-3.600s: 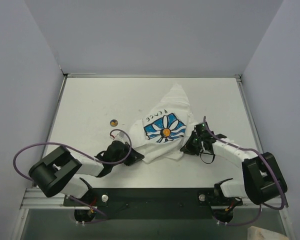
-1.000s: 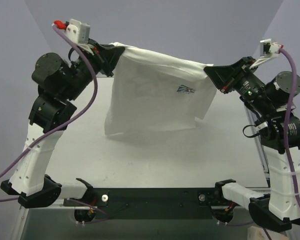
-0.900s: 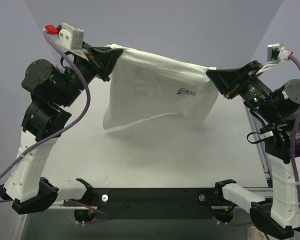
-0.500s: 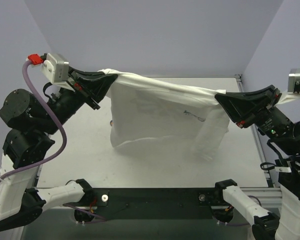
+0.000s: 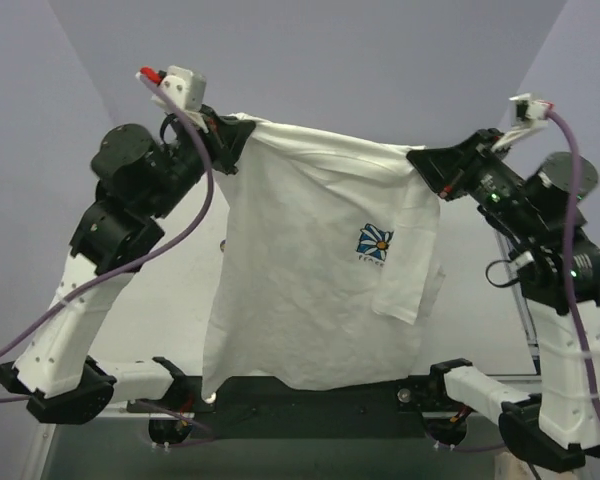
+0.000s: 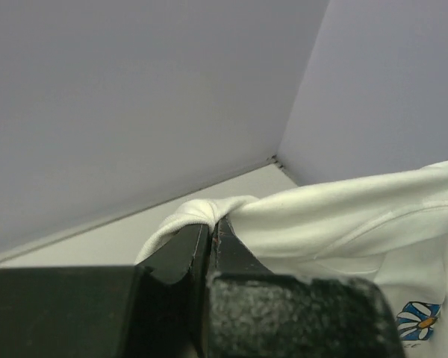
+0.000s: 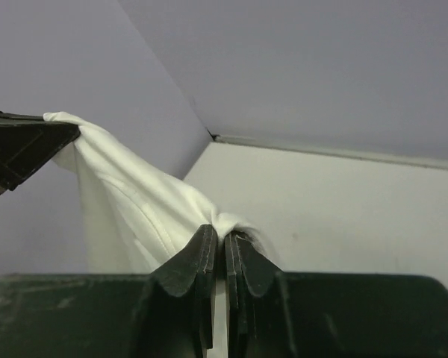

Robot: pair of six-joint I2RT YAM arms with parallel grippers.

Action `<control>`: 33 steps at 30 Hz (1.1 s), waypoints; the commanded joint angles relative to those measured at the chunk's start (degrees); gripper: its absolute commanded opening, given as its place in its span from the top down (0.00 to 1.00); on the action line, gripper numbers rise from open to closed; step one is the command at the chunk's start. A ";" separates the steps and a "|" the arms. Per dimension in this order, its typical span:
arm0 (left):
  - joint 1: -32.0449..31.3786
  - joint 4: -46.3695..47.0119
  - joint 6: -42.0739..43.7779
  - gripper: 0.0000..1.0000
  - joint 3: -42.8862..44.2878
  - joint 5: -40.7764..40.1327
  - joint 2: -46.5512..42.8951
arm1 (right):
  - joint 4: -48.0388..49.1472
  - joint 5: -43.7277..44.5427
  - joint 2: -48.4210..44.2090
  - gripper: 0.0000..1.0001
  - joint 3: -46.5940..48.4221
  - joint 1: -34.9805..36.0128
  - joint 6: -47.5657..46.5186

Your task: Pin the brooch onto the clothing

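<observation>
Cloth fills the middle of the scene: the white T-shirt [image 5: 310, 270] hangs full length in the air, held at its two upper corners. The left hand [image 5: 230, 140] is pressed together on a bunched fold at one top corner, and its wrist view shows the fabric wedged between the closed fingers [image 6: 213, 224]. The right hand [image 5: 425, 165] is likewise clamped on the other top corner, its two fingers pinched tight on a tuft of white cloth [image 7: 224, 235]; from that wrist view we also see the shirt stretching away to the left hand [image 7: 22, 149]. The blue-and-white flower print [image 5: 376, 240] faces the overhead camera, and we see it again at the lower edge of the left wrist view [image 6: 418, 321]. One short sleeve droops on the right-arm side, and the hem falls in front of the dark bar by the arm bases. Bare desk [image 5: 175, 295] shows to the left of the shirt. We can see the brooch there, though the cloth covers much of the desk. Half a second ago the hands sat higher and wider apart, with the shirt sagging, folded and its print barely showing; now they are lower and closer together, and the shirt hangs open and flat.
</observation>
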 commanded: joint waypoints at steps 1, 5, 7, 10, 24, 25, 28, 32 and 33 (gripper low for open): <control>10.97 6.60 -7.26 1.00 -9.16 6.35 4.75 | 0.17 7.26 7.56 1.00 -6.16 -2.30 -0.99; 14.32 10.92 -9.20 1.00 -12.43 10.15 14.57 | 1.30 5.77 15.99 1.00 -8.63 -6.79 -0.12; 14.59 13.12 -9.38 1.00 -11.47 12.00 18.63 | 2.18 4.89 21.88 1.00 -8.54 -8.89 -0.20; 15.21 14.88 -10.17 1.00 -7.45 14.19 29.76 | 5.17 3.40 30.23 1.00 -7.14 -10.40 0.59; 19.69 -0.92 -11.92 0.16 38.67 19.29 69.17 | 0.87 1.36 72.08 0.21 32.76 -12.95 3.75; 19.95 -1.37 -12.27 0.14 39.77 19.74 69.97 | 1.13 3.20 71.56 0.13 32.42 -12.95 3.58; 20.31 -0.94 -10.71 0.03 33.83 19.40 64.56 | 1.83 7.50 65.34 0.00 25.41 -12.95 0.33; 20.22 7.65 -10.43 0.03 12.40 18.08 50.84 | 4.12 11.73 50.87 0.00 9.51 -11.99 -1.43; 20.30 9.07 -10.61 0.03 3.05 17.55 47.86 | 4.21 13.22 48.21 0.00 3.12 -11.37 -1.78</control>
